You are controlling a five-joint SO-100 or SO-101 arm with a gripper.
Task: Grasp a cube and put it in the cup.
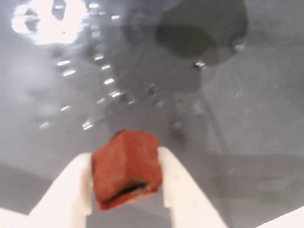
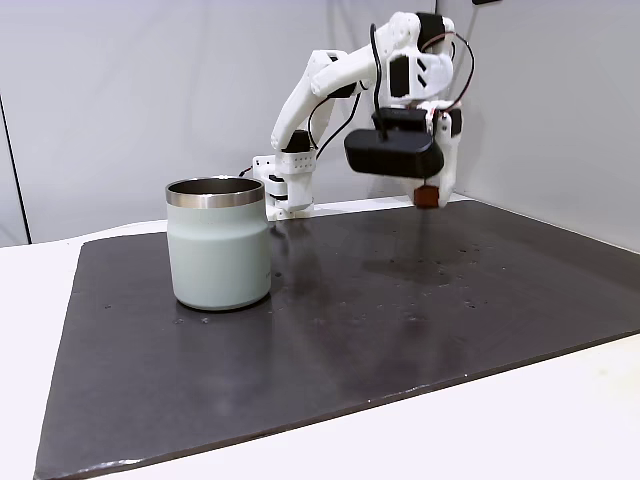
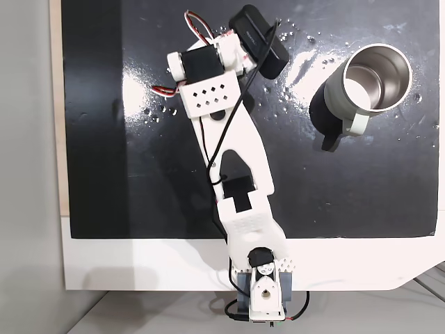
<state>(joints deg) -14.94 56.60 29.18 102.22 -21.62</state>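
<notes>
Cube (image 1: 126,168) is sitting clamped in the hand (image 1: 127,176), hanging over the dark worktop (image 2: 420,320), well apart from the cup (image 2: 218,243). I'd be swinging over slowly, centering above that steel rim before letting go.

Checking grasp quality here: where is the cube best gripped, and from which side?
Across two opposite flat faces, fingers coming from above, as the gripper holds the cube now. It sits slightly twisted between the white fingers, so squarer contact would be safer.
</notes>
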